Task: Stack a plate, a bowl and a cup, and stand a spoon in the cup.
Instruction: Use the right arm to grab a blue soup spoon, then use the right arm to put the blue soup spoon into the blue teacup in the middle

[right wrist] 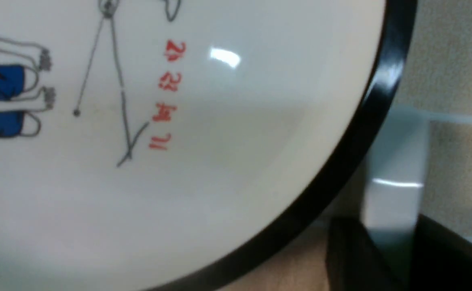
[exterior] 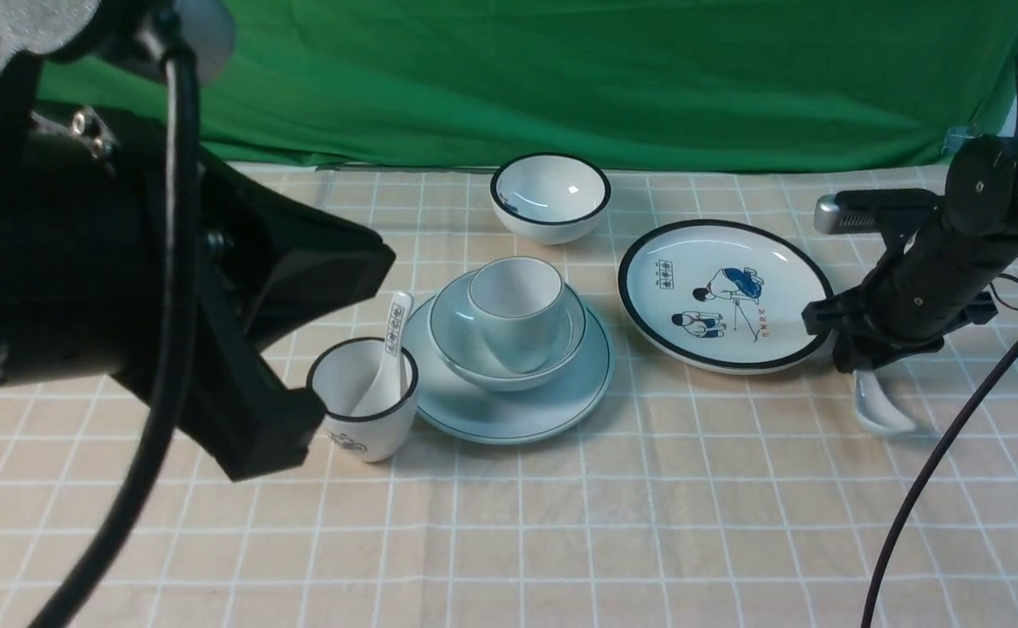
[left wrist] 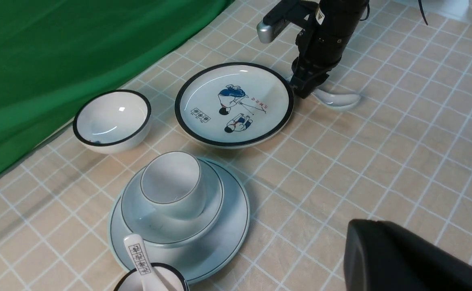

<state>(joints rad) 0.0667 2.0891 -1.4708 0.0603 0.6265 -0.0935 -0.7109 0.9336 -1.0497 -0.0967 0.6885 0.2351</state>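
Observation:
The pale blue plate (exterior: 509, 410) lies mid-table with the wide pale bowl (exterior: 474, 344) on it and the plain cup (exterior: 517, 301) upright in the bowl. The stack also shows in the left wrist view, plate (left wrist: 227, 226), bowl (left wrist: 211, 202), cup (left wrist: 171, 184). The plain spoon (exterior: 884, 412) is at the right, beside the cartoon plate, with its scoop low over or on the cloth. My right gripper (exterior: 862, 371) is closing on its handle (right wrist: 395, 190). My left gripper (exterior: 351, 340) hangs open and empty above the table's left; one finger (left wrist: 381, 254) shows in its wrist view.
A black-rimmed cup (exterior: 360, 401) holding a spoon with black characters (exterior: 395, 336) stands just left of the stack. A black-rimmed bowl (exterior: 549, 199) sits behind it. A cartoon plate (exterior: 722, 292) lies right of the stack. A green cloth (exterior: 561, 78) hangs at the back.

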